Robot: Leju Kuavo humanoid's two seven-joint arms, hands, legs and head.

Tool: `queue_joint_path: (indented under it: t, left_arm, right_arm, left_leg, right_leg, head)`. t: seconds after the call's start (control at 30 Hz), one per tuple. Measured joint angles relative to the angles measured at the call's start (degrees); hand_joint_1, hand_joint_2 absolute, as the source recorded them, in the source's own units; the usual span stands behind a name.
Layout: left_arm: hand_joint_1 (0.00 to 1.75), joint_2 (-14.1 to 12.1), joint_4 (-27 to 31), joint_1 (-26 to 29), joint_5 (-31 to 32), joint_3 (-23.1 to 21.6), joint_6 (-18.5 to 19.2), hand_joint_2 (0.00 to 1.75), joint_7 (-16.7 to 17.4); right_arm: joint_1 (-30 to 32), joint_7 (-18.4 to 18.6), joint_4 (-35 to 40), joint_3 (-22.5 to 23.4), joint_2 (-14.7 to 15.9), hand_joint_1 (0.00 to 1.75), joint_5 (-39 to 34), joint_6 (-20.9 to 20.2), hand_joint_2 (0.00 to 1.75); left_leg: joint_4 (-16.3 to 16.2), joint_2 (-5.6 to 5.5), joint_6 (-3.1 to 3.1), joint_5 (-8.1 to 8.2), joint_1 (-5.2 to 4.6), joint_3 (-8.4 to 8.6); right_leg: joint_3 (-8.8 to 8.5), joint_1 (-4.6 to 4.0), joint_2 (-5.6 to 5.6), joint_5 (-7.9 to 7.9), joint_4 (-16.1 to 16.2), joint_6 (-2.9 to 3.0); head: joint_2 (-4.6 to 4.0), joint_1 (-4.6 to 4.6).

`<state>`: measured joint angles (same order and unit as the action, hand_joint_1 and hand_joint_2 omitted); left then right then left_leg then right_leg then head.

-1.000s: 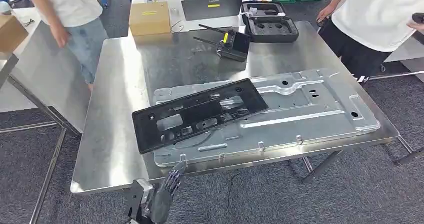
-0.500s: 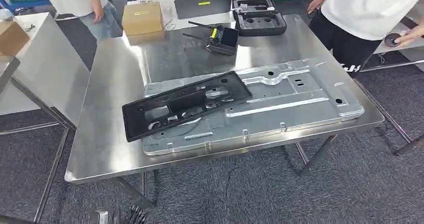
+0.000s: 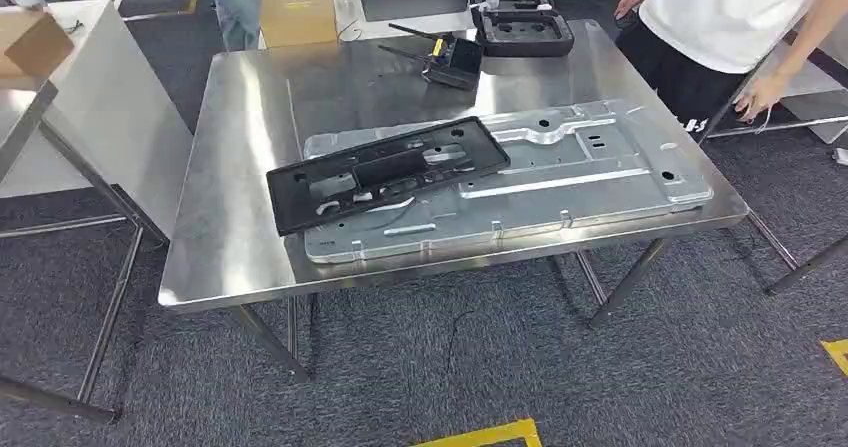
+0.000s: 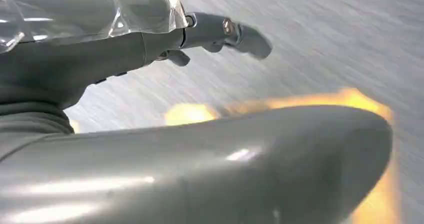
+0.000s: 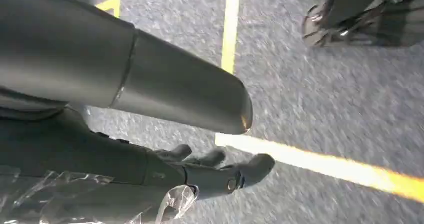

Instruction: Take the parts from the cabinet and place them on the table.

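With both parts already lying on the steel table (image 3: 230, 117), the step in hand is judged to be the return to the cabinet for further parts: the robot does well to turn away with arms low and hands free, keeping wide of the table edge and of the person (image 3: 735, 17) at the far right corner. Left hand (image 4: 150, 48), over blurred grey floor, has its fingers extended and apart, holding nothing; right hand (image 5: 165, 176), over carpet crossed by yellow floor tape (image 5: 350, 169), is likewise loosely spread and without load. Black frame (image 3: 385, 172), flat with several rectangular cut-outs, rests aslant across the near-left end of the silver stamped panel (image 3: 580, 162), which is long, ribbed and pierced with holes
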<state>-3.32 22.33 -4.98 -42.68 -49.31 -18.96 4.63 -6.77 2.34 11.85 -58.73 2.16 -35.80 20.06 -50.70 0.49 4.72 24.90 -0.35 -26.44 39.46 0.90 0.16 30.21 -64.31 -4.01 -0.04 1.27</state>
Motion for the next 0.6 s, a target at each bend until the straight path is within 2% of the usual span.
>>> queue_joint_path:
  t: [0.03,0.07,0.1,0.13,0.17,0.2,0.23,0.27,0.3,0.37,0.4,0.43,0.47,0.5,0.53,0.57,0.6]
  left_arm:
    - [0.0,0.44,-0.66,0.04,2.56,-1.12,-1.53,0.0,3.08]
    - [0.0,0.63,-1.22,0.01,4.54,-2.23,-1.74,0.0,6.44]
    - [0.0,0.9,-1.68,0.0,6.16,-3.32,-1.61,0.0,9.13]
    - [0.0,1.09,-2.1,-0.03,7.21,-4.46,-1.15,0.0,10.96]
    - [0.0,1.46,-2.47,-0.04,7.62,-5.52,-0.82,0.0,12.0]
    - [0.0,1.72,-2.86,-0.09,7.9,-6.61,-0.49,0.0,12.29]
    - [0.0,1.81,-3.08,-0.16,8.12,-7.31,-0.41,0.0,12.29]
    - [0.0,2.1,-3.25,-0.31,8.16,-7.85,-0.43,0.0,12.09]
    - [0.0,2.18,-3.64,-0.52,8.34,-8.58,-0.64,0.0,11.79]
    - [0.0,2.58,-4.13,-0.79,9.06,-9.9,-0.8,0.0,11.3]
    - [0.0,2.62,-4.46,-0.77,9.8,-10.61,-0.86,0.0,11.02]
    - [0.0,2.95,-4.52,-0.81,10.42,-11.36,-0.89,0.0,10.87]
    - [0.0,3.15,-4.72,-0.78,10.77,-11.95,-0.91,0.0,10.96]
    - [0.0,3.43,-4.85,-0.78,10.92,-12.61,-0.95,0.0,10.98]
    - [0.0,3.56,-4.96,-0.8,11.05,-13.0,-1.08,0.0,11.0]
    - [0.0,3.76,-5.16,-0.89,11.14,-13.53,-1.3,0.0,11.0]
    - [0.0,3.97,-5.37,-1.0,11.16,-14.24,-1.56,0.0,11.0]
  right_arm:
    - [0.04,0.33,0.0,0.0,-0.09,0.0,0.0,0.0,0.0]
    - [0.05,0.41,0.0,-0.02,-0.15,0.0,0.18,0.02,0.0]
    - [0.04,0.52,0.0,-0.04,-0.2,0.0,0.28,0.04,0.0]
    - [-0.01,0.57,0.0,-0.04,-0.2,0.0,0.24,0.09,0.0]
    - [-0.05,0.63,0.0,-0.04,-0.2,0.0,0.11,0.11,0.0]
    - [-0.12,0.65,0.0,-0.04,-0.2,0.0,-0.15,0.13,0.0]
    - [-0.15,0.65,0.02,-0.04,-0.31,0.0,-0.22,0.15,0.0]
    - [-0.21,0.61,0.04,-0.04,-0.39,0.0,-0.33,0.22,0.0]
    - [-0.2,0.63,0.02,-0.04,-0.41,0.0,-0.63,0.33,0.0]
    - [-0.24,0.65,0.04,-0.02,-0.46,0.0,-0.9,0.35,0.0]
    - [-0.04,0.85,0.02,0.0,-0.72,0.0,-1.22,0.35,0.0]
    - [-0.28,1.0,0.02,0.0,-0.65,0.0,-1.38,0.35,0.0]
    - [-0.29,1.2,0.02,0.02,-0.66,0.0,-1.49,0.35,0.0]
    - [-0.27,1.22,0.02,0.02,-0.66,0.0,-1.49,0.35,0.0]
    - [-0.25,1.33,0.02,0.02,-0.68,0.0,-1.51,0.39,0.0]
    - [-0.15,1.53,0.02,0.02,-0.68,0.0,-1.49,0.5,0.0]
    - [-0.15,1.68,0.02,0.02,-0.68,0.0,-1.46,0.57,0.0]
  left_leg:
    - [-0.12,0.01,-0.02,-0.56,-0.02,-0.78]
    - [-0.25,0.03,-0.11,-1.07,-0.03,-1.57]
    - [-0.41,0.07,-0.26,-1.54,0.0,-2.35]
    - [-0.56,0.09,-0.44,-1.98,0.08,-3.03]
    - [-0.77,0.1,-0.69,-2.39,0.19,-3.65]
    - [-1.2,0.07,-1.0,-2.69,0.32,-4.29]
    - [-1.76,0.06,-1.29,-2.82,0.14,-4.9]
    - [-2.38,0.09,-1.58,-3.05,0.0,-5.39]
    - [-2.48,0.12,-2.0,-3.53,-0.08,-5.57]
    - [-2.63,0.14,-2.47,-4.14,-0.08,-5.83]
    - [-2.91,0.07,-2.68,-3.97,0.0,-6.29]
    - [-4.56,0.02,-3.15,-1.43,0.17,-6.98]
    - [-8.21,0.0,-3.46,2.05,0.35,-8.18]
    - [-13.05,0.0,-3.79,5.44,0.43,-9.55]
    - [-17.98,0.01,-3.91,8.14,0.46,-10.72]
    - [-21.39,0.0,-3.91,9.19,0.46,-11.24]
    - [-22.69,0.0,-3.78,8.35,0.44,-10.78]
  right_leg:
    - [0.97,0.05,0.0,2.0,-4.66,-0.25]
    - [1.3,0.07,0.0,2.2,-7.97,-0.44]
    - [0.47,0.11,-0.01,0.82,-8.8,-0.58]
    - [-1.51,0.2,-0.01,-1.32,-7.11,-0.68]
    - [-4.74,0.31,-0.02,-3.46,-3.02,-0.77]
    - [-9.1,0.44,-0.05,-4.58,2.95,-0.88]
    - [-13.12,0.55,0.0,-3.4,8.73,-0.93]
    - [-14.96,0.05,0.2,-2.42,12.35,-0.35]
    - [-14.57,0.15,0.17,-2.2,12.34,0.09]
    - [-14.01,-0.03,0.19,-2.52,11.7,0.59]
    - [-13.47,0.38,-0.07,-2.99,11.88,1.36]
    - [-13.08,0.34,-0.18,-3.4,11.84,1.99]
    - [-12.49,0.3,-0.33,-3.87,11.84,2.53]
    - [-11.9,0.18,-0.46,-4.32,11.83,2.75]
    - [-11.25,0.03,-0.54,-4.86,11.82,2.88]
    - [-10.58,-0.11,-0.59,-5.41,11.77,2.97]
    - [-9.75,-0.27,-0.61,-6.03,11.75,3.07]
  head:
    - [0.02,-0.02]
    - [0.02,0.0]
    - [0.02,0.0]
    - [0.02,0.0]
    - [0.02,0.0]
    - [0.02,0.0]
    - [0.02,0.11]
    - [0.02,0.16]
    - [0.02,0.2]
    - [0.02,0.09]
    - [0.02,0.09]
    - [0.02,-0.11]
    - [0.0,-0.18]
    - [0.0,-0.2]
    - [0.0,-0.22]
    - [0.0,-0.22]
    - [0.0,-0.22]
